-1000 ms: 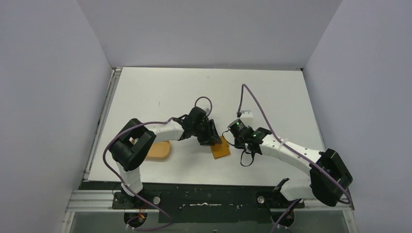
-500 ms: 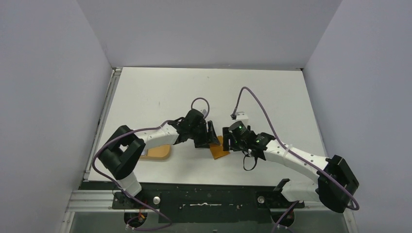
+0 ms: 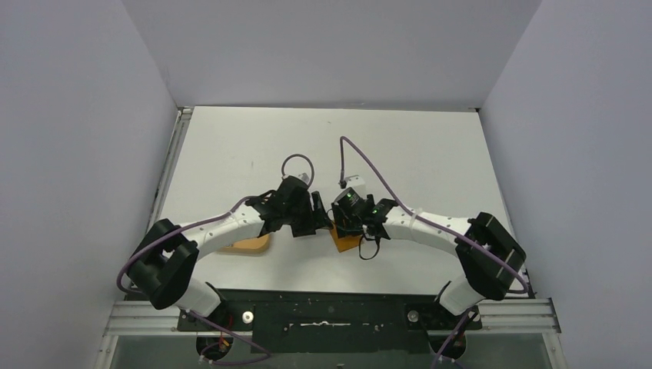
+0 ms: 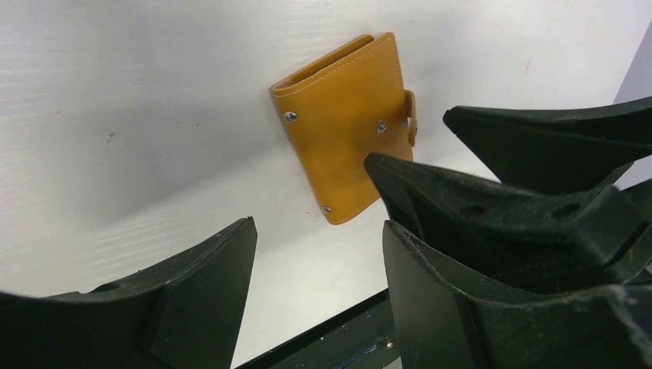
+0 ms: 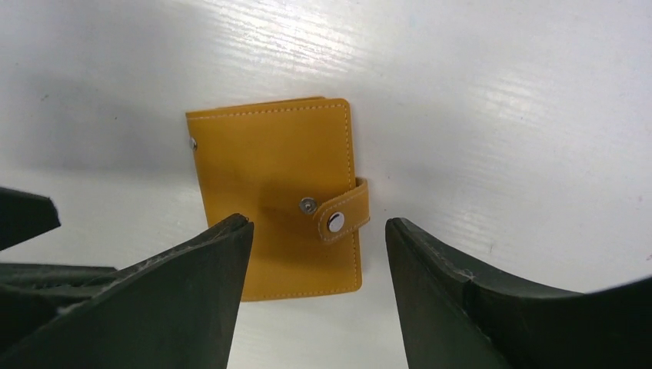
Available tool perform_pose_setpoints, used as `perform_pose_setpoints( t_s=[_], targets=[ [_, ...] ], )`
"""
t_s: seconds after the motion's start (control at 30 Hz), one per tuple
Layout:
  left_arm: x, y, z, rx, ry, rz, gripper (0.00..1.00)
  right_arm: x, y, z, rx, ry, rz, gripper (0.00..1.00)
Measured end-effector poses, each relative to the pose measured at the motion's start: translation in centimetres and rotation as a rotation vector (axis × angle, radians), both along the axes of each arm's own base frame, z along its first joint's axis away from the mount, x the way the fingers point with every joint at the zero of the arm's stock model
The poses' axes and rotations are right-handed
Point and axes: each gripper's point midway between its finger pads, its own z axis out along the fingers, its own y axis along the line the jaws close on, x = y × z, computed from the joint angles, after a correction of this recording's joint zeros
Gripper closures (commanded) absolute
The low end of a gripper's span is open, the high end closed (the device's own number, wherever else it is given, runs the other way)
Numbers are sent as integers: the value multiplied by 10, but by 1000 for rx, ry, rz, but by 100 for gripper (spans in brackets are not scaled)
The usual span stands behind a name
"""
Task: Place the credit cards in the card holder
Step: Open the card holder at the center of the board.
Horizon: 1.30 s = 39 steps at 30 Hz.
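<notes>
Both wrists have swung leftward over the matte white worktop (image 3: pixel 231 154) and now meet nose to nose above the card holder (image 5: pixel 269 177), which lies flat near the front edge. The left gripper (image 4: pixel 315 231) and right gripper (image 5: pixel 317 223) each have their black, wedge-shaped jaws spread well apart, gripping nothing. An orange oval tray (image 3: pixel 250 244) peeks from under the left arm. The holder is closed: smooth tan-orange leather, pale stitching, a small tab with a shiny metal snap (image 5: pixel 336 222).
</notes>
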Motion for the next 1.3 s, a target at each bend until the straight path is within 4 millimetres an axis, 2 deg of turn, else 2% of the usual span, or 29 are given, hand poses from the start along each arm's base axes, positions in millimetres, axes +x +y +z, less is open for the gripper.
perform_pose_setpoints(
  t_s=[0.13, 0.3, 0.53, 0.7, 0.8, 1.0, 1.1, 1.17, 1.3],
  targets=[
    [-2, 8, -5, 20, 9, 18, 41, 7, -1, -5, -34, -5, -14, 47],
    [-3, 14, -10, 34, 19, 29, 41, 8, -11, -13, -75, 12, -34, 52],
    [-3, 16, -12, 38, 25, 36, 42, 11, -20, -13, -92, 11, -66, 63],
    [-3, 16, -12, 35, 28, 40, 43, 12, -23, -13, -93, 8, -79, 81],
    [-3, 16, -12, 34, 29, 42, 43, 11, -25, -14, -94, 12, -84, 100],
    [-4, 15, -12, 32, 32, 38, 42, 7, -30, -7, -57, 5, -92, 100],
    [-4, 11, -10, 12, 30, 24, 38, 3, -28, 13, 22, -22, -78, 100],
    [-4, 6, -9, -9, 28, 10, 32, 0, -24, 29, 91, -48, -60, 100],
    [-2, -6, -8, -57, 25, -23, 26, -9, -14, 48, 207, -73, -17, 100]
  ],
)
